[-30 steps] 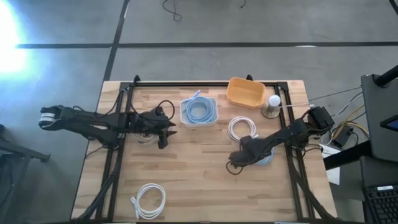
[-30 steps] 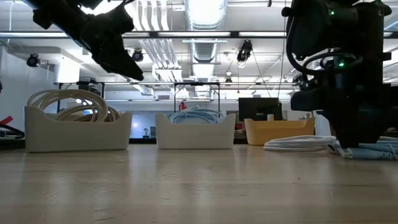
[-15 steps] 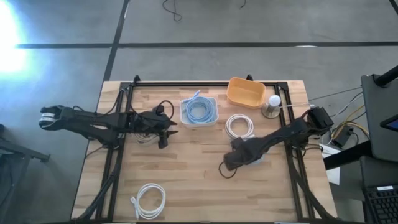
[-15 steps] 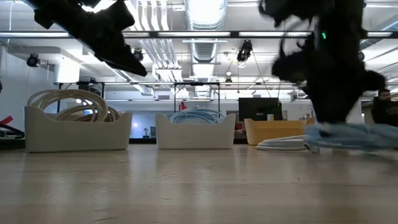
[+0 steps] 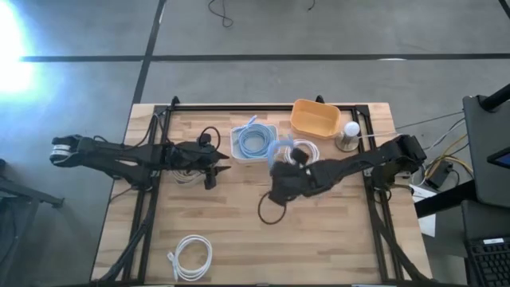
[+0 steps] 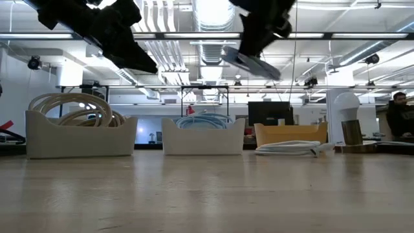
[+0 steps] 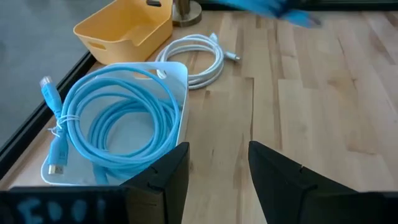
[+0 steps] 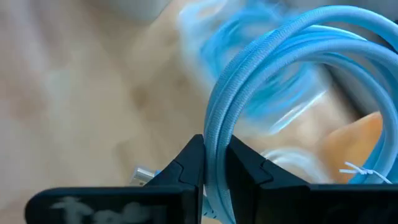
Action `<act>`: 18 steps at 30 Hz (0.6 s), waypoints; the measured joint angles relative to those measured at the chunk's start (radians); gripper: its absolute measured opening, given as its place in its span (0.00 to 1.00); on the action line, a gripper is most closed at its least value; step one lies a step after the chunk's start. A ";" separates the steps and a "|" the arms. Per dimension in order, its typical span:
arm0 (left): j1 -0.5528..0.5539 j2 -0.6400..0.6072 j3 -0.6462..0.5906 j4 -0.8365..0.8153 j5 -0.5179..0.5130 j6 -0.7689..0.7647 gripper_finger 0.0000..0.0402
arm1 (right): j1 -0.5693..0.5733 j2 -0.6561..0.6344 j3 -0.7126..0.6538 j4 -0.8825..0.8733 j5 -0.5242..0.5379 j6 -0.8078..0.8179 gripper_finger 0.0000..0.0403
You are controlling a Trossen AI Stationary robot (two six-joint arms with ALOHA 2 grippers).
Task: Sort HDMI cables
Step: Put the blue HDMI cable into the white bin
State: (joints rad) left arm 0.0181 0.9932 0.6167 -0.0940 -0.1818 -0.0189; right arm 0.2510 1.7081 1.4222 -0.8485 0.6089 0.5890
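My right gripper hangs over the table's middle, shut on a light blue HDMI coil, just right of the white bin that holds more light blue coils. In the low view this coil sits high above the bins. A white coil lies flat on the table behind it; another white coil lies near the near-left corner. Beige coils fill the left bin. My left gripper is open and waits above that bin, left of the blue bin. My right gripper pinches the light blue coil by a bundle of its strands between the two fingers, which lie across the strands. The coil is lifted clear of the table and sits tilted below the gripper.
An orange bin stands at the far edge, right of the blue bin. A lamp with a round white bulb stands by the far-right corner. Bare wood lies in the table's middle and near-right part.
My right gripper has lifted the light blue coil off the table's right side and carried it up and toward the left, to beside the white bin of blue coils. The white coil underneath it has stayed on the table.
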 joint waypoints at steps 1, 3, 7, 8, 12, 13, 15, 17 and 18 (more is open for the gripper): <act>0.000 0.000 0.000 0.004 0.000 0.000 0.42 | -0.014 0.000 0.013 0.002 0.038 -0.023 0.10; 0.000 0.000 0.000 0.014 0.000 0.000 0.42 | -0.048 0.000 0.031 0.007 0.094 -0.069 0.10; 0.000 0.000 0.000 0.020 0.000 0.000 0.42 | -0.130 0.002 0.033 0.127 0.132 -0.184 0.10; 0.000 0.000 0.000 0.023 0.000 0.000 0.42 | -0.151 0.003 0.024 0.185 0.128 -0.212 0.10; 0.000 0.000 0.000 0.022 0.000 -0.004 0.42 | -0.221 0.011 -0.033 0.409 0.086 -0.297 0.10; 0.000 0.000 0.000 0.022 0.000 -0.008 0.42 | -0.234 0.011 -0.054 0.470 0.073 -0.302 0.10; 0.000 0.000 0.000 0.021 0.000 -0.015 0.42 | -0.254 0.011 -0.094 0.576 0.049 -0.296 0.11; 0.000 0.000 0.000 0.021 0.000 -0.018 0.42 | -0.266 0.011 -0.129 0.641 0.040 -0.285 0.11; 0.000 0.000 0.000 0.021 0.000 -0.018 0.42 | -0.271 0.011 -0.142 0.661 0.038 -0.283 0.11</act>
State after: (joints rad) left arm 0.0181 0.9932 0.6167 -0.0731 -0.1818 -0.0369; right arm -0.0196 1.7193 1.2800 -0.1874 0.6471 0.3057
